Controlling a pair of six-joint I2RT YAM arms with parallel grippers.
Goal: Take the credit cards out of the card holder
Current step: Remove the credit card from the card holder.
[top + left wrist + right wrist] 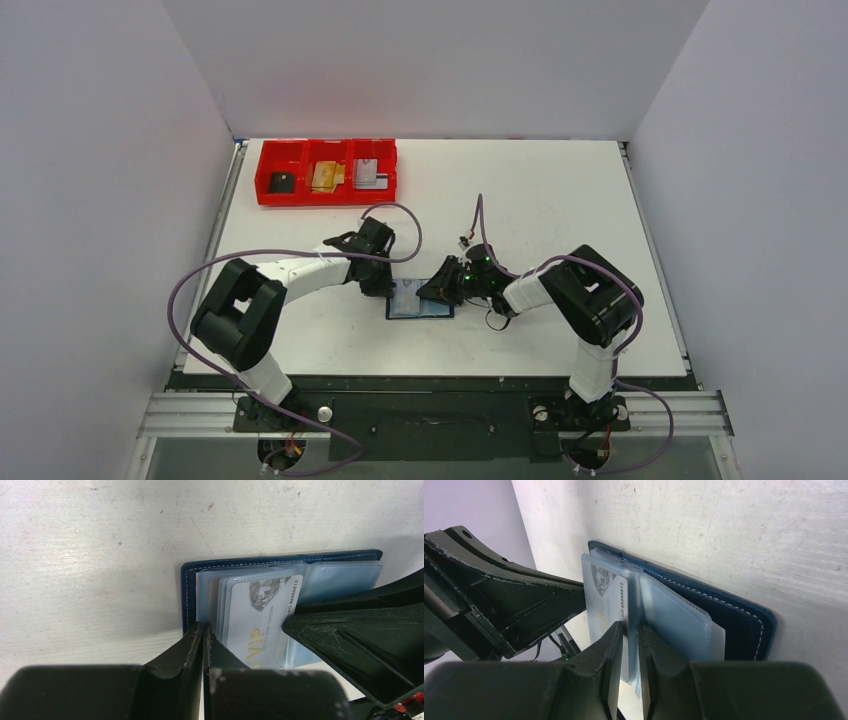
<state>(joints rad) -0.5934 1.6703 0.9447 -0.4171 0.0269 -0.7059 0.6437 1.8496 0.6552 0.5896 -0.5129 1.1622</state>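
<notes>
The card holder (420,302) lies open on the white table (560,210), a little toward 6 o'clock from the table's centre, with its navy cover down and its clear sleeves (340,577) facing up. The left gripper (388,288) comes in from the holder's 9 o'clock side. Its fingers are pressed together and the tips rest on that edge of the sleeves, but whether a sleeve is caught between them cannot be told. The right gripper (432,290) reaches in from 3 o'clock, its fingers nearly closed and clamped on the edge of a white VIP card (255,615) that sticks partly out of its sleeve. At the table's 11 o'clock corner sits a red tray (328,198), well apart from the holder. Its three compartments hold a black piece (282,182), a tan-gold card (325,176) and a silvery card (368,173).
</notes>
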